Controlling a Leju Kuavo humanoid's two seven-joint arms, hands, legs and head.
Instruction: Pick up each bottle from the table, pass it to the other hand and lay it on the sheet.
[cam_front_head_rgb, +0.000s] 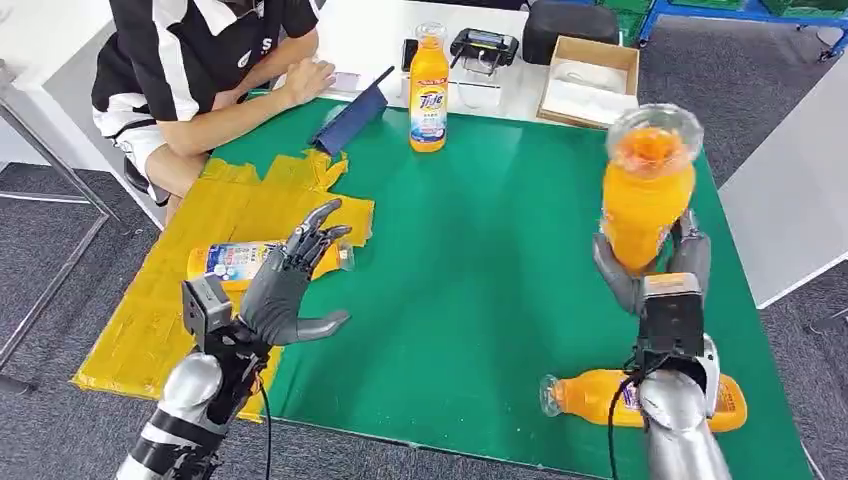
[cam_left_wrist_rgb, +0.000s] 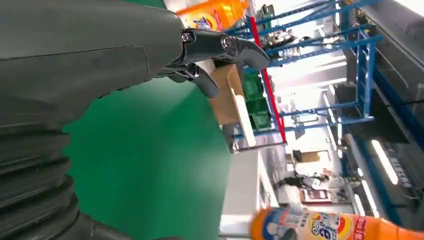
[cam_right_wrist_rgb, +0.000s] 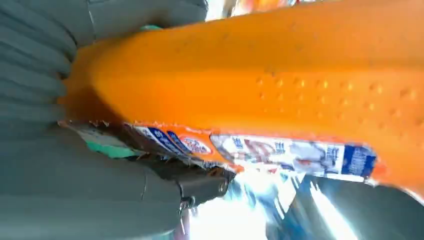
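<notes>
The right hand (cam_front_head_rgb: 655, 265) holds an orange bottle (cam_front_head_rgb: 645, 190) up in the air, above the green mat (cam_front_head_rgb: 480, 270). Its fingers wrap tight around the lower part, and the bottle leans toward us, so we look at its clear round end. I think it is lifted like this so the other hand can take it.

The left hand (cam_front_head_rgb: 290, 285) waits over the edge of the yellow sheet (cam_front_head_rgb: 160, 310). Its fingers are spread apart and it holds nothing. It looks ready to catch the bottle, but the two hands are well apart.

One bottle (cam_front_head_rgb: 250, 262) already lies on its side on the yellow sheet, partly hidden behind the left hand. Another bottle (cam_front_head_rgb: 610, 398) lies on the green mat near the front edge, just under the right arm. A tall bottle (cam_front_head_rgb: 428, 95) stands up at the far side of the mat.

A person (cam_front_head_rgb: 200, 75) sits at the far left corner, with an arm resting on the table. A brown box (cam_front_head_rgb: 590, 80) and a black bag (cam_front_head_rgb: 572, 25) sit behind the mat. In the close view of the right hand things are blurry, so I cannot tell just where each finger presses.
</notes>
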